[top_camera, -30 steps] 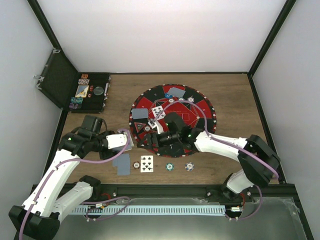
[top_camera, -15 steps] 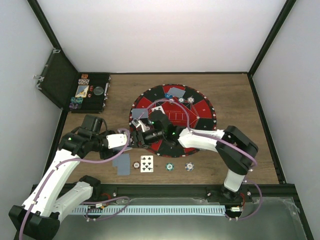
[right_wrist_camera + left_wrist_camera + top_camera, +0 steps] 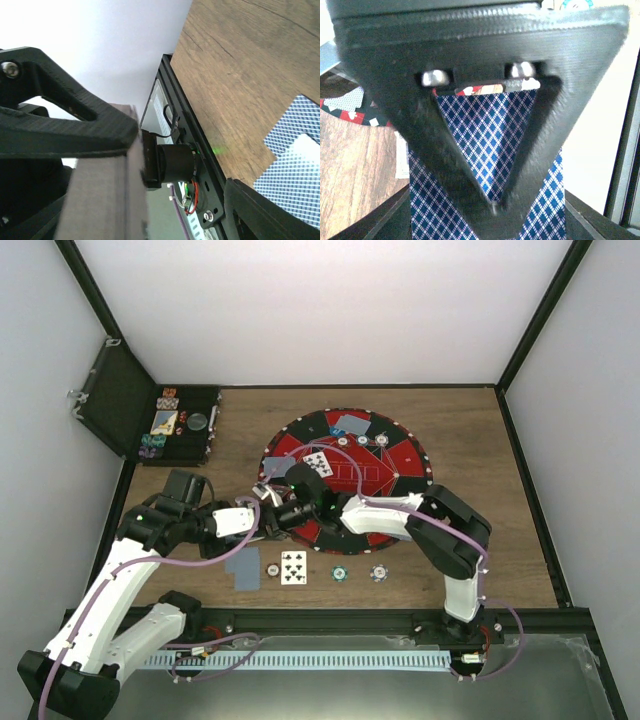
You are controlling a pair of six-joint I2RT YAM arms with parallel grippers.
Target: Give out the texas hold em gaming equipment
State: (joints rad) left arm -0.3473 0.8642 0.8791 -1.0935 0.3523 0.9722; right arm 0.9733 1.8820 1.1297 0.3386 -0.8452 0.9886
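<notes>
A: "Looking down from above, where was everything?"
B: "Face-down cards [image 3: 243, 571] and a face-up card [image 3: 294, 566] lay on the bench [image 3: 480, 440] with chips [image 3: 339, 573], near the arms. Both jaws were close together at the left rim of the mat [image 3: 397, 455]."
A: "Left wrist?"
B: "There the left jaws were clamped on a blue-backed deck [image 3: 487, 145]."
A: "Right wrist?"
B: "There the right jaws stood wide apart, bare bench and face-down cards showing between them."
</notes>
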